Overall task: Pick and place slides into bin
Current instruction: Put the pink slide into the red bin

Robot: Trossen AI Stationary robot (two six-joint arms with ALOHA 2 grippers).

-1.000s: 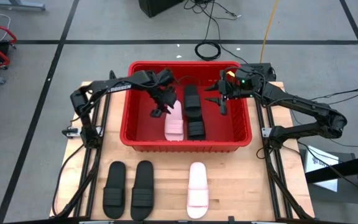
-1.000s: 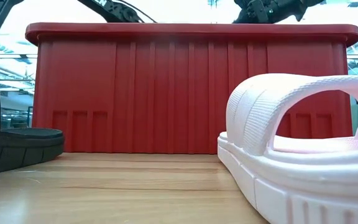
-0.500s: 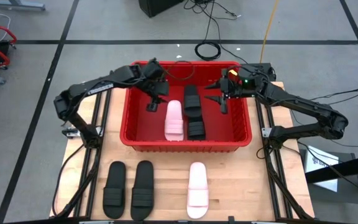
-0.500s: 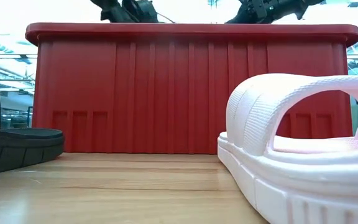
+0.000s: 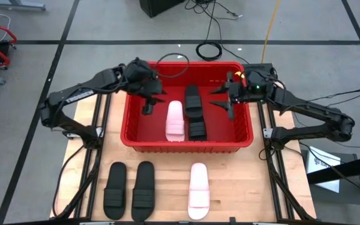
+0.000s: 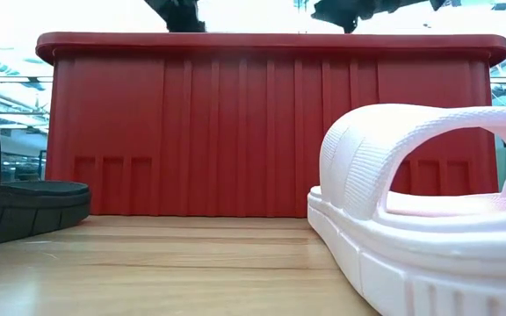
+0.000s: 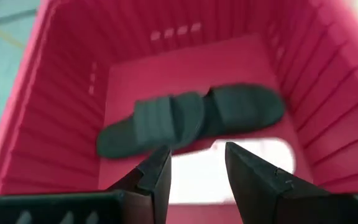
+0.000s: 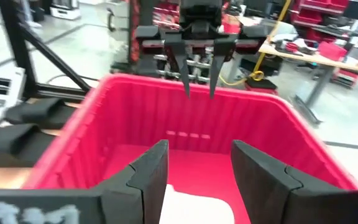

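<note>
The red bin [image 5: 144,134] stands at the table's far middle. On its floor lie a pale pink slide [image 5: 175,120] and two black slides [image 5: 192,100] [image 5: 197,129], which overlap in the left wrist view [image 7: 185,118]. Two black slides [image 5: 115,190] [image 5: 144,190] and a pink slide [image 5: 199,190] rest sole-down on the table near its front edge. My left gripper [image 5: 147,105] hangs open and empty over the bin's left part [image 7: 194,168]. My right gripper [image 5: 229,103] hangs open and empty over the bin's right part [image 8: 201,168].
The bin's rolled rim [image 6: 271,42] and tall walls are below both grippers' fingertips. In the low view the pink slide [image 6: 429,219] and a black slide [image 6: 16,202] lie in front of the bin. Cables lie on the floor [image 5: 210,49] beyond the table.
My left gripper has risen from beside the pink slide in the bin and drawn back toward the bin's left wall, tipping less steeply downward; its gap is unchanged. The pink slide stays flat on the bin floor. My right gripper has drawn back a little toward the right wall.
</note>
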